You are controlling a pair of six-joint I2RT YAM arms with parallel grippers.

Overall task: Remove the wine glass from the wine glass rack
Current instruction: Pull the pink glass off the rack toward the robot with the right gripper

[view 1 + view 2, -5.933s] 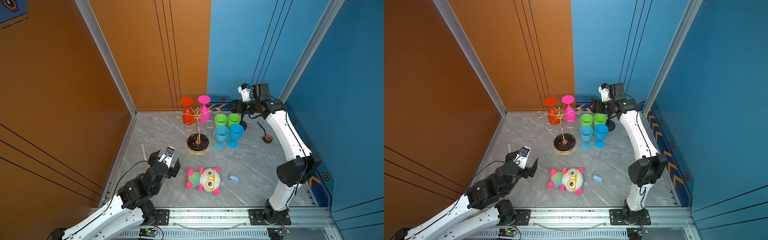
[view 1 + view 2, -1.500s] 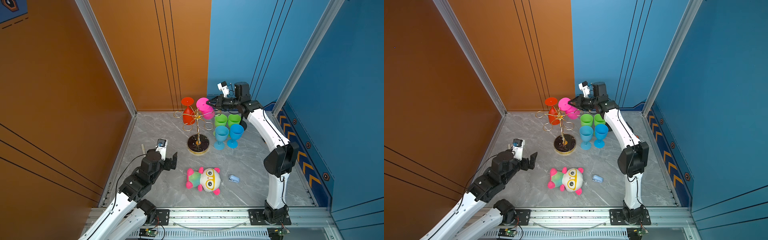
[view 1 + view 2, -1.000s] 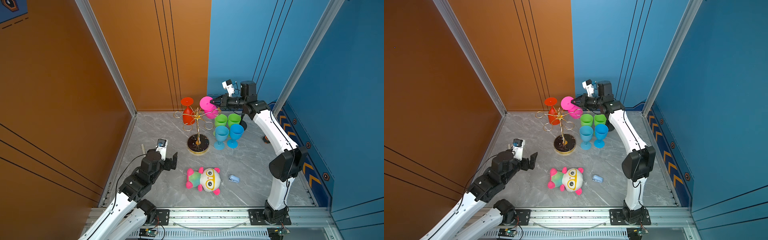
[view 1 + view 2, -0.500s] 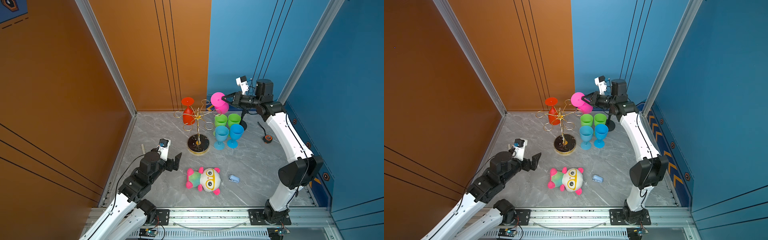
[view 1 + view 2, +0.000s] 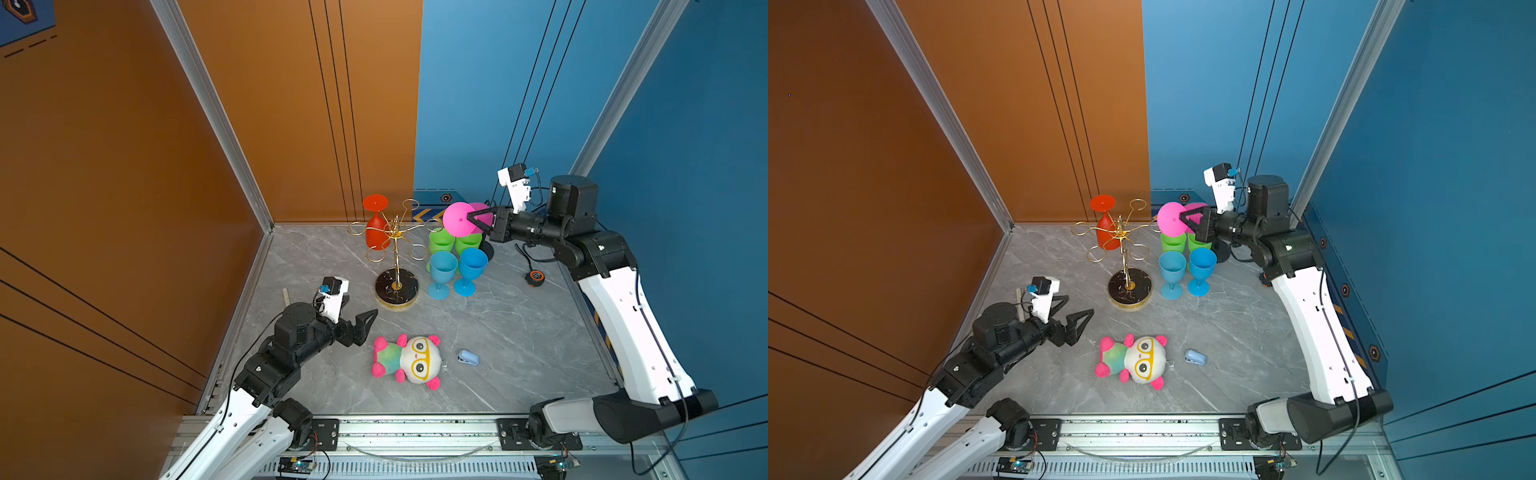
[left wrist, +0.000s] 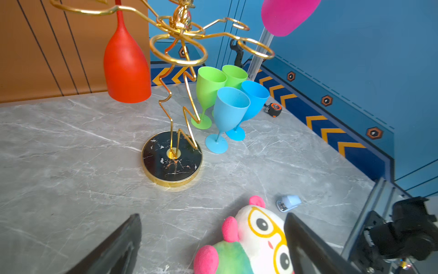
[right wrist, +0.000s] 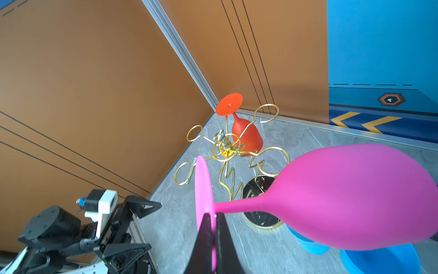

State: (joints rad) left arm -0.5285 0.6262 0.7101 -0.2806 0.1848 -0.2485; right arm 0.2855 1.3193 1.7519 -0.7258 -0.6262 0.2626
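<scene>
I'm standing in a robot test cell in a lab, not anyone's home. A grey marble-look counter [image 5: 519, 332] is boxed in by tall panels, an orange wall [image 5: 124, 166] beside the left tool [image 5: 1075, 307] and a blue wall [image 5: 685, 124] behind the right tool [image 5: 471, 218], joined by bare aluminium posts [image 5: 208, 104]. The white-and-black arms [image 5: 623, 316] are bolted to an aluminium rail [image 5: 415, 428] with a small circuit board [image 5: 295, 465] under it, and yellow hazard chevrons [image 6: 315, 118] line the foot of the blue wall below the right tool.
</scene>
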